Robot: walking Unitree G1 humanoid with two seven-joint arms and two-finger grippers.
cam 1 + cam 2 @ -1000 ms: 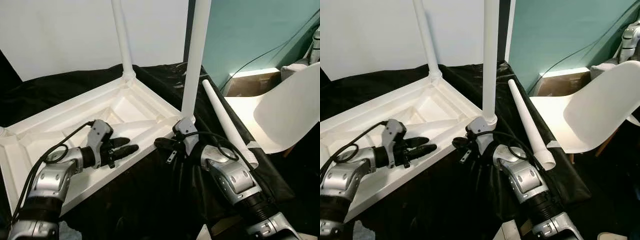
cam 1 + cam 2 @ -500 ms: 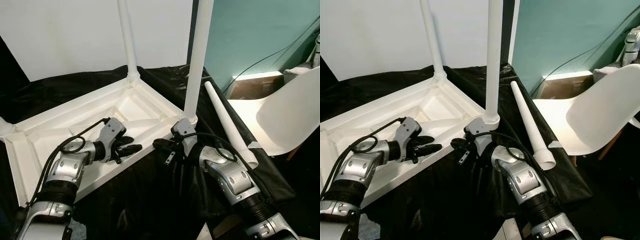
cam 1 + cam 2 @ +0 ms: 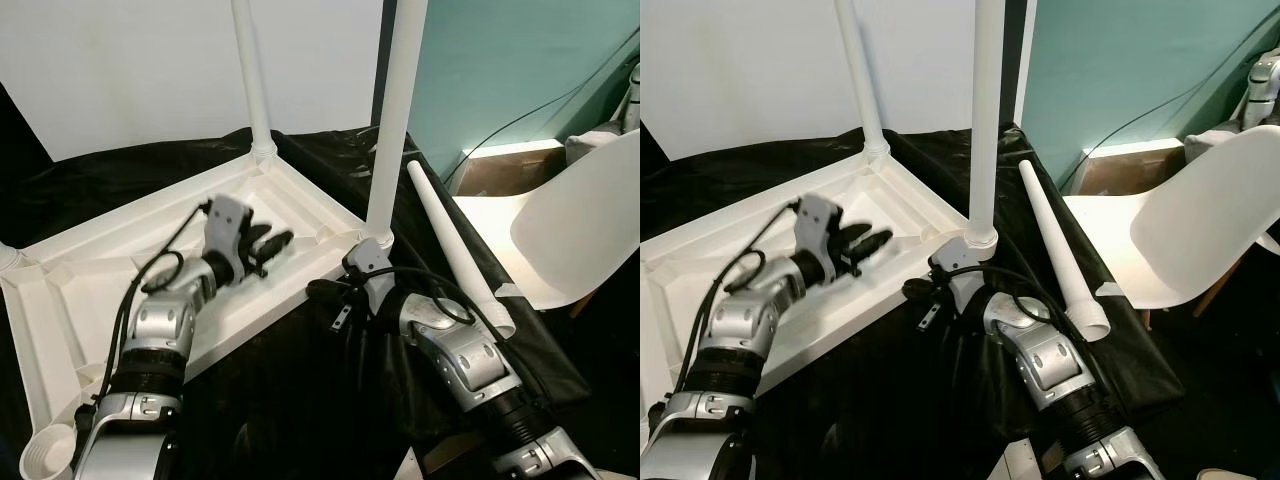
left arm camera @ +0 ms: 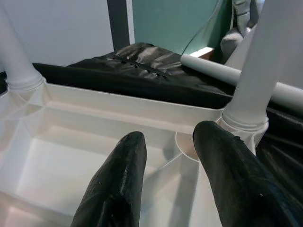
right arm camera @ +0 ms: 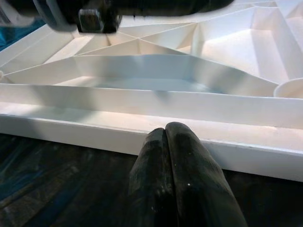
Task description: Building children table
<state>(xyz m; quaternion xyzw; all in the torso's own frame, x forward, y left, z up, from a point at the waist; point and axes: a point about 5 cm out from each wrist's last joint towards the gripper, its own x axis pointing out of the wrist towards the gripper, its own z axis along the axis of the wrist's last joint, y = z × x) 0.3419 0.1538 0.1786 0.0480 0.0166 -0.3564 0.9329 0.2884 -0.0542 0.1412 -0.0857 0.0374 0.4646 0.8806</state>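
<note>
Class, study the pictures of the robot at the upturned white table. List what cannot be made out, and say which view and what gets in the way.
- Tops of the two standing legs: eye views, cut off by the upper edge.
- Left gripper: left eye view, motion blur smears its outline.
- Near-left corner of the tabletop: right eye view, cut by the edge.
- Chair legs: right eye view, mostly hidden under its seat.

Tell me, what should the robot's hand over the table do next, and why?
Probably the left gripper, open and empty above the upturned tabletop, should reach on toward the near leg, since its fingers already point at that leg's socket.
</note>
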